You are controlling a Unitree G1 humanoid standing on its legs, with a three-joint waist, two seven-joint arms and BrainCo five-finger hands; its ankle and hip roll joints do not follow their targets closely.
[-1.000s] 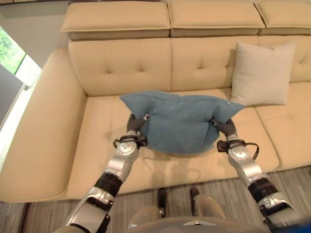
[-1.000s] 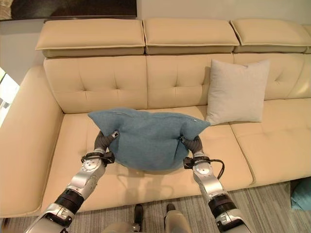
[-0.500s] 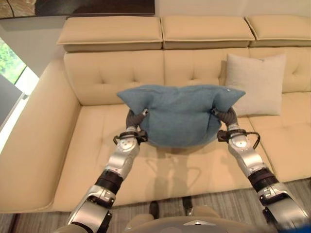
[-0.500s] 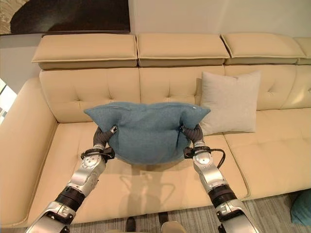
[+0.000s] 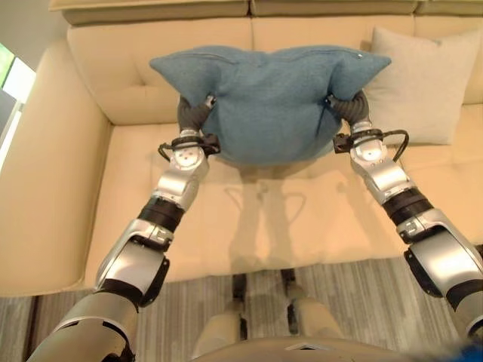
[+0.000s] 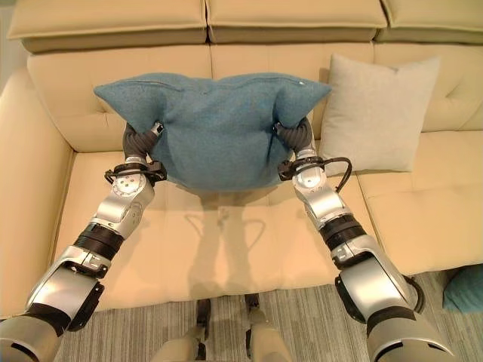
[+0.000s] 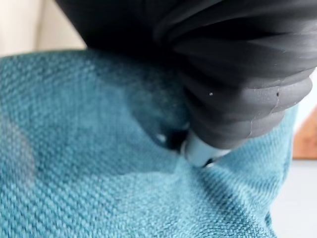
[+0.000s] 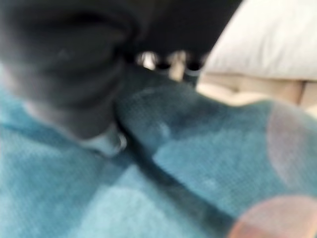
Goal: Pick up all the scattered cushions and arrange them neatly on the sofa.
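The cushion [image 6: 215,132] between the hands was a muted teal blue in a fine woven texture, plain and unpatterned. The sofa [image 6: 249,249] was a pale cream-beige, with tufted dimples across its backrest. A second cushion [image 6: 377,113] leaning on the backrest was light greyish off-white, also plain. The floor [image 6: 302,317] carried grey-brown stripes. Another teal cushion [image 6: 464,290] showed at the floor's edge.

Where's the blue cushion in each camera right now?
Left eye: blue cushion upper centre, above the sofa seat.
Right eye: upper centre-left.
Left wrist: fabric against the camera.
Right wrist: fabric close up.
Shared landmark: the cream cushion against the backrest.
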